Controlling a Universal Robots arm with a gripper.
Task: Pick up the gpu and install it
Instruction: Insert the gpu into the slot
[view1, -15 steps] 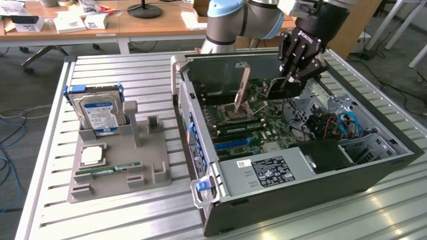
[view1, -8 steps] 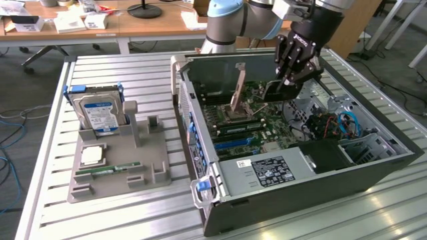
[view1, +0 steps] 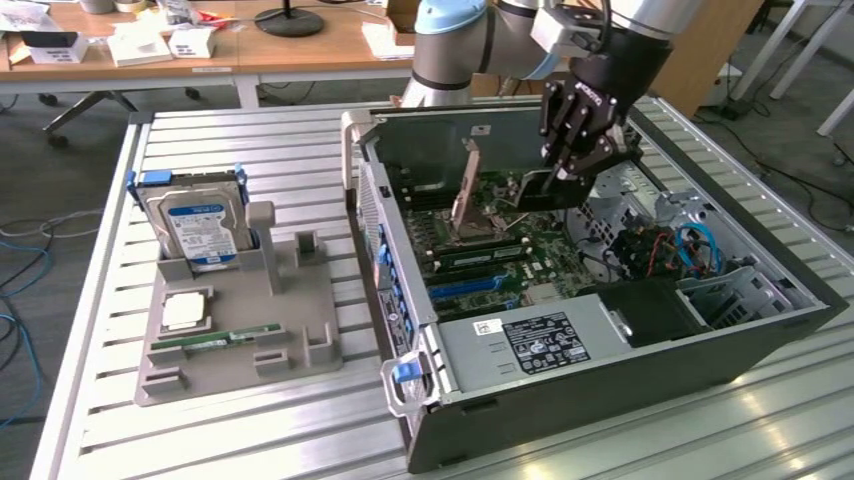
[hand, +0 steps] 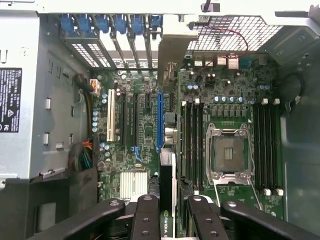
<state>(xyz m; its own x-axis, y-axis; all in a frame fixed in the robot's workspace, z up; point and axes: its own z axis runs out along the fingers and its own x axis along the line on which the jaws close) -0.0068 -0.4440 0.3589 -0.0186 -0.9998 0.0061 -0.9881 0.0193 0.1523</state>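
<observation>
My gripper (view1: 574, 160) hangs over the open computer case (view1: 747, 330), shut on the gpu (view1: 550, 192), a thin dark card held upright on its edge. In the wrist view the gpu (hand: 167, 175) shows edge-on between the black fingers (hand: 145, 215), running towards the rear slot openings with blue clips (hand: 107, 24). It sits just beside the long blue slot (hand: 159, 120) on the motherboard (hand: 130, 145). I cannot tell whether its lower edge touches a slot.
The empty processor socket (hand: 229, 152) and memory slots (hand: 192, 140) lie beside the card. The power supply (view1: 527, 340) fills the case's rear corner. On the exterior view's left, a grey holder (view1: 300, 310) carries a hard drive (view1: 198, 225) and a green memory stick (view1: 214, 342).
</observation>
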